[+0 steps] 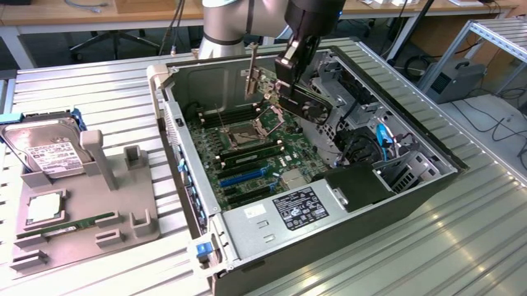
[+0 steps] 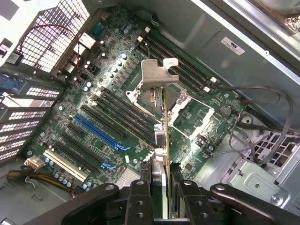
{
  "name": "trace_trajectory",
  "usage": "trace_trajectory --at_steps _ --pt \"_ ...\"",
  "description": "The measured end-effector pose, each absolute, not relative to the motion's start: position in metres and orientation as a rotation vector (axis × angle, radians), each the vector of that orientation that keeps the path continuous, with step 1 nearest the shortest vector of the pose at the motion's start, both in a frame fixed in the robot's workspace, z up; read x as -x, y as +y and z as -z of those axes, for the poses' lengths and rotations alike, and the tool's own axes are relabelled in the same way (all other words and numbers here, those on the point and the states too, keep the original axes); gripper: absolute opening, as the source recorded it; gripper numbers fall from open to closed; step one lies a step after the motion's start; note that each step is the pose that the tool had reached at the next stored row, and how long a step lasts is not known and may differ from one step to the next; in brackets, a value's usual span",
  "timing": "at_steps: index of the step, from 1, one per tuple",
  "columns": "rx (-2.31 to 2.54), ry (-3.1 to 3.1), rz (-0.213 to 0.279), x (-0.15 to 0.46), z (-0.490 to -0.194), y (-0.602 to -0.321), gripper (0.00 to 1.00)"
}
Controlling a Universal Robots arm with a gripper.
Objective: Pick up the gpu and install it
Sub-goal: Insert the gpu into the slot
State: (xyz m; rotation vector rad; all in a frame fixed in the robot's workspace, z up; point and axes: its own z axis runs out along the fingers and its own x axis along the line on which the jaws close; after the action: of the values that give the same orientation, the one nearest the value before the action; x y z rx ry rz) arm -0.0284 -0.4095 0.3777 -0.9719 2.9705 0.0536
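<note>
The gpu [image 1: 310,103] is a thin black card with a silver bracket [image 1: 251,75] at one end. It hangs tilted above the motherboard [image 1: 247,148] inside the open computer case [image 1: 177,132]. My gripper [image 1: 290,63] is shut on the card's upper edge. In the wrist view the gpu [image 2: 165,140] appears edge-on between my two fingers [image 2: 140,197], with its bracket [image 2: 154,77] pointing toward the board. The blue expansion slot [image 2: 101,131] lies off to one side of the card, apart from it.
A grey fixture [image 1: 82,209] at the exterior view's left holds a silver hard drive [image 1: 49,151], a green RAM stick [image 1: 74,223] and a processor [image 1: 45,206]. Drive cages and cables [image 1: 371,142] crowd the case's right side. A black box [image 1: 358,185] sits near its front.
</note>
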Motion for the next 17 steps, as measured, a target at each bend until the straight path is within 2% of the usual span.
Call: trace_trajectory --at_steps 17 --pt "1.033 2.951 -0.054 0.0284 -0.3777 -0.4095 0.27"
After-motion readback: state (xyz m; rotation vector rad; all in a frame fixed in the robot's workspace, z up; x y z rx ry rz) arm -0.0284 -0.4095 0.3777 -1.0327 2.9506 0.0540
